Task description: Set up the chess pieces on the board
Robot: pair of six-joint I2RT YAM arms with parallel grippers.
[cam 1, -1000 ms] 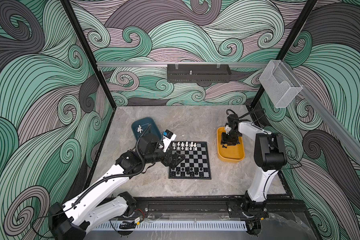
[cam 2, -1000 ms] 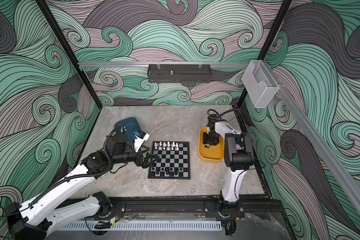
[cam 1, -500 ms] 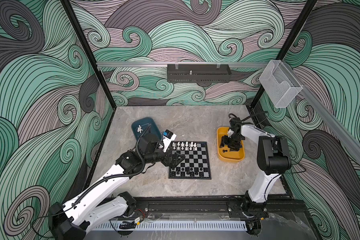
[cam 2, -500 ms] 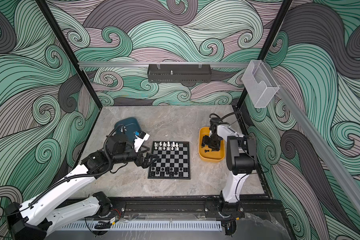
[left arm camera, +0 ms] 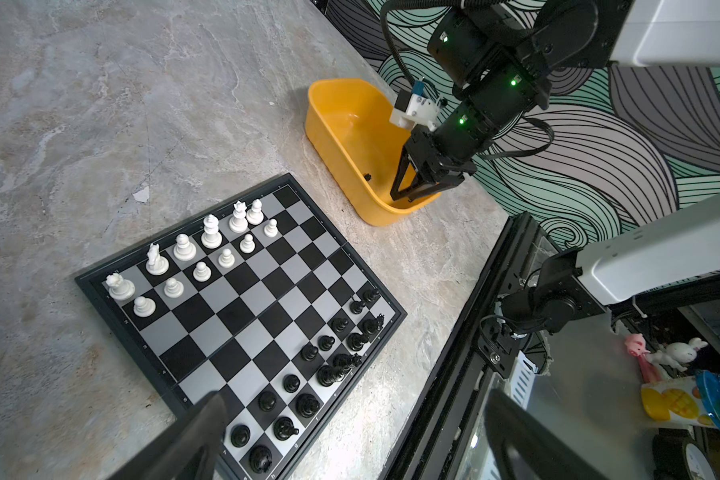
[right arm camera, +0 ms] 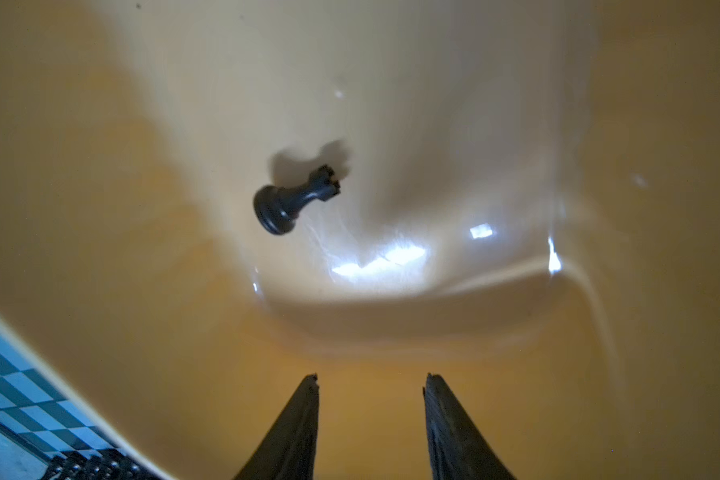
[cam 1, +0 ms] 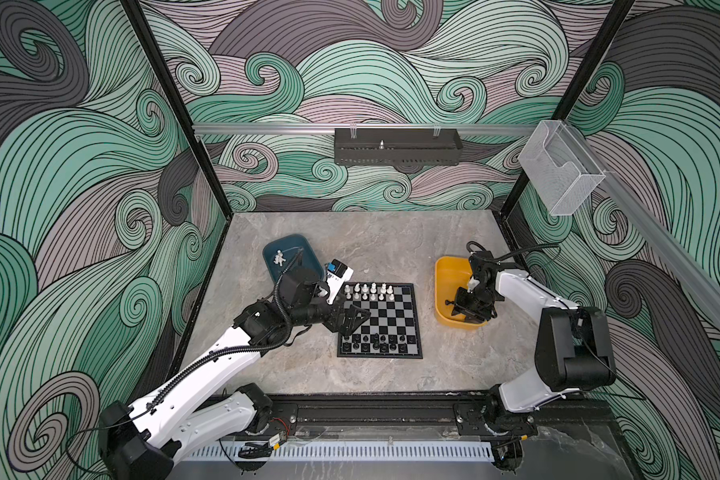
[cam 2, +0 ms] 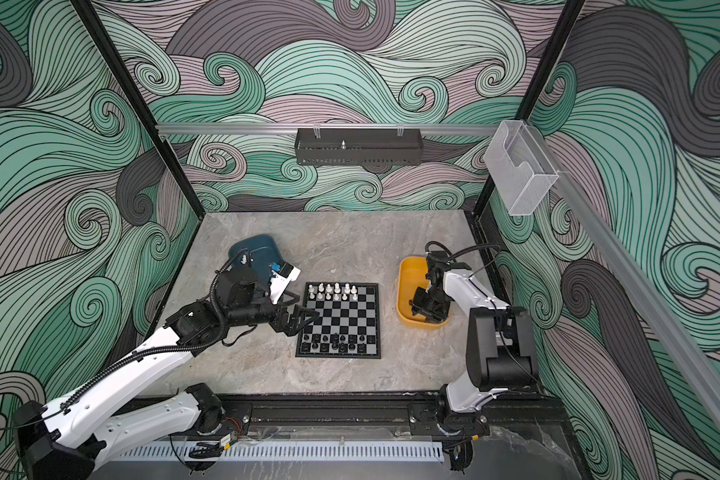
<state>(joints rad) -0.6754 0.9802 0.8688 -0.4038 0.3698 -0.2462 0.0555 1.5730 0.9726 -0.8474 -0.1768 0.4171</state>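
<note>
Chessmen in black stand on the two nearest rows of the board, at its 6 o'clock edge in both top views. At the board's 9 o'clock edge the left gripper hovers high with its fingers spread wide and nothing between them. Towards 3 o'clock, beside the board but apart from it, sits the yellow tray. The right gripper reaches down inside it, fingers parted and empty. A black rook lies on its side on the tray floor, clear of the fingertips. The white chessmen line the board's 12 o'clock rows. At 10 o'clock the teal tray holds loose white pieces.
</note>
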